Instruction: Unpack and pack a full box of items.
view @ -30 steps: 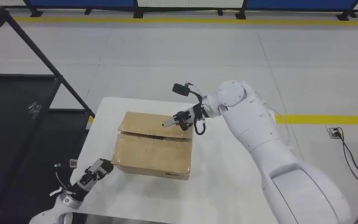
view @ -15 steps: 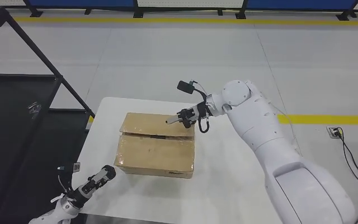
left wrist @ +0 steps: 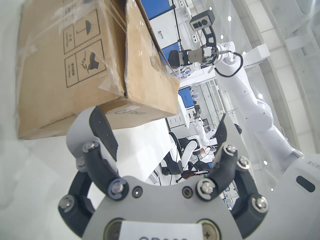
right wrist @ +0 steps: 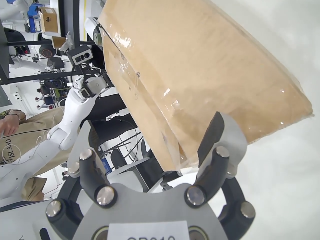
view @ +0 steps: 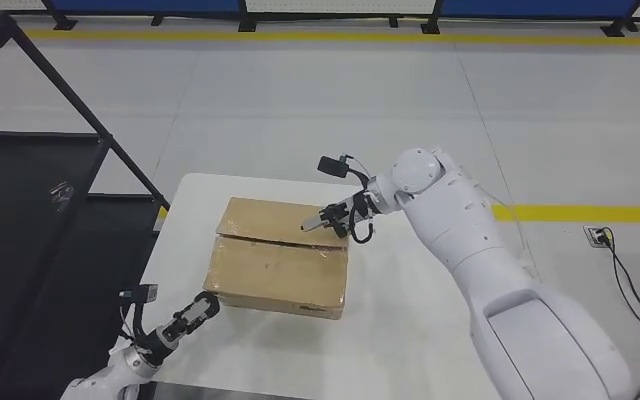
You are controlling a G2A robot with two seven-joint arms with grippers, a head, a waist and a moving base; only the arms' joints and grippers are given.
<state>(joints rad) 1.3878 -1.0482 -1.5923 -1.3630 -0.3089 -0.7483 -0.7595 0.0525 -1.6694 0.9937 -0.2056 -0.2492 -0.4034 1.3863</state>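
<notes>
A taped brown cardboard box [view: 278, 262] lies on the white table [view: 410, 310], its top flaps down with a seam across the lid. My right gripper [view: 312, 222] hovers open over the box's far right top corner; in the right wrist view that gripper [right wrist: 152, 136] has its fingers straddling a corner of the box [right wrist: 190, 61]. My left gripper [view: 205, 305] stands open just off the box's near left corner. The left wrist view has this gripper [left wrist: 162, 131] below the box [left wrist: 67, 51], whose end flap edge is slightly lifted.
A black metal frame [view: 70, 110] and dark rack stand just left of the table. The table's near edge runs close behind my left gripper. Bare tabletop lies to the right of the box, and a yellow floor line [view: 570, 212] runs beyond it.
My left gripper shifted slightly right, staying by the box's near left corner. My right gripper shifted slightly right and lower over the lid. The box slid a little right.
</notes>
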